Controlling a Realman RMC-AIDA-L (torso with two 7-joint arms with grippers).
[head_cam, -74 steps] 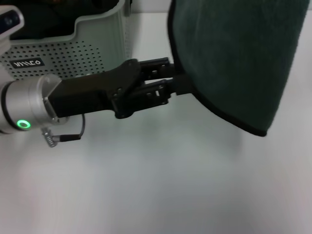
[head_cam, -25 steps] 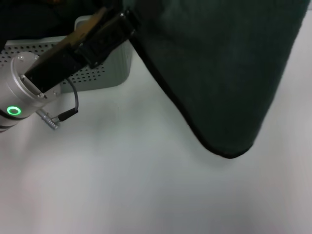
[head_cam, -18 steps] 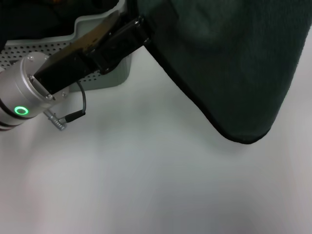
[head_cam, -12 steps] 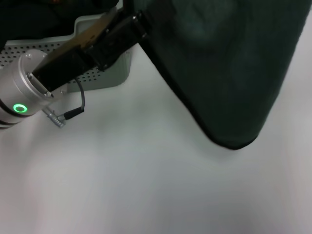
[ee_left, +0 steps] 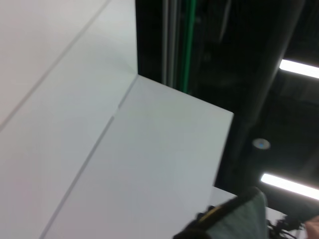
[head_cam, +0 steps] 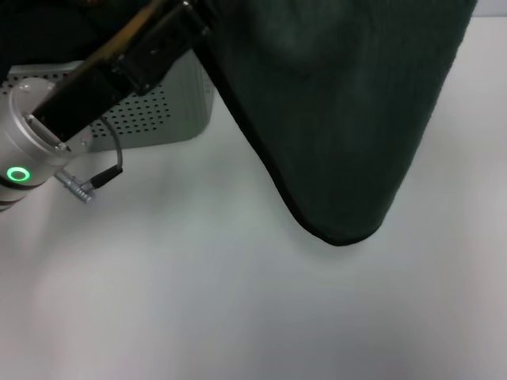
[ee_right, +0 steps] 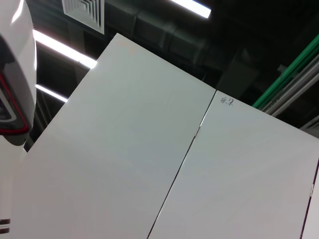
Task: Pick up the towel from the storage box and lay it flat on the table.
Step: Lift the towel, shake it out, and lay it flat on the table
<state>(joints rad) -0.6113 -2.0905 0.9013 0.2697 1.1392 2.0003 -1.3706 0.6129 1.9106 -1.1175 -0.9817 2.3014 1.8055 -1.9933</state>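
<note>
1. You will see the left arm (head_cam: 87,87) has swung from level across mid-frame to a steep diagonal toward the top edge; its gripper end now sits at the upper left.
2. The towel (head_cam: 341,111) has shifted leftward; its lowest rounded corner now hangs at centre frame, no longer lower right.

White wall panels (ee_left: 124,149), dark ceiling, light strips (ee_left: 299,67).
</note>
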